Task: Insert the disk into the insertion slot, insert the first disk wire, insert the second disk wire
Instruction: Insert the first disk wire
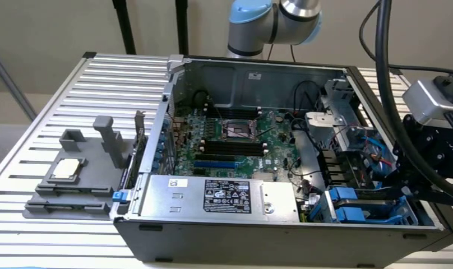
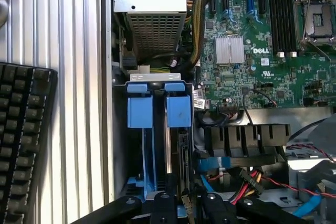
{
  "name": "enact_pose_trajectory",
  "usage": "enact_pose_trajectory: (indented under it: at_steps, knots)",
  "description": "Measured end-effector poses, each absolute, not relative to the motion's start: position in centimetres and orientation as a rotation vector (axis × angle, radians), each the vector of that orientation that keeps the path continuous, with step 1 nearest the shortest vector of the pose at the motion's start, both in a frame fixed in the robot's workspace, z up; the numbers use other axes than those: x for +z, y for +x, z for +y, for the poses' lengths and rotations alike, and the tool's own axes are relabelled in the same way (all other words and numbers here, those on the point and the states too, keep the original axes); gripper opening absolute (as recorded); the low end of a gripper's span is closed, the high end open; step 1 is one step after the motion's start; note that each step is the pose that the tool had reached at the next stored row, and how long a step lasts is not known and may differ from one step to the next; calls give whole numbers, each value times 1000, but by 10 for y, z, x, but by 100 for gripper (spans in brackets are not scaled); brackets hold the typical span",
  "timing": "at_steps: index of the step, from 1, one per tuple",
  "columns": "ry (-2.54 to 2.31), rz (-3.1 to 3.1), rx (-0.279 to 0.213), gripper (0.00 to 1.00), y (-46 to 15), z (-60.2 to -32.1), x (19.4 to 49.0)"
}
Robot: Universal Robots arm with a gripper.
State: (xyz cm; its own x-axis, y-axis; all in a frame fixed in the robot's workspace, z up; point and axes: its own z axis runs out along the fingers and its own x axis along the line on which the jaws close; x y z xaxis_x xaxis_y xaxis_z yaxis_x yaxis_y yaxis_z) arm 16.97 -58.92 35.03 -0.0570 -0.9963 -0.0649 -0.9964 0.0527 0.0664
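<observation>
The disk [image 2: 178, 113] stands on edge in its bright blue carrier inside the insertion slot [image 2: 157, 77], a grey metal bay by the case's side wall. My gripper [image 2: 176, 203] is over the near end of the disk, its black fingers [image 2: 212, 205] part open on either side of it. In the exterior view the gripper [image 1: 406, 193] hangs over the bay [image 1: 376, 219] at the case's right front corner, where the blue carrier [image 1: 345, 196] shows. A loose connector on red, yellow and black wires [image 2: 251, 179] and a blue cable [image 2: 308, 204] lie beside the bay.
The silver power supply [image 1: 219, 196] fills the case's front left, with the motherboard [image 1: 234, 140] behind it. A grey fixture holding a chip [image 1: 65, 171] sits on the slatted table left of the case. A black keyboard [image 2: 21, 140] lies beside the case.
</observation>
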Motion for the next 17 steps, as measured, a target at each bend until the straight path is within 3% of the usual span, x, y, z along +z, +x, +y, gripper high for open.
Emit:
enact_pose_trajectory:
  at_steps: [17]
  knots:
    - [-2339, 2096, 151, 25, 171, -589, 347]
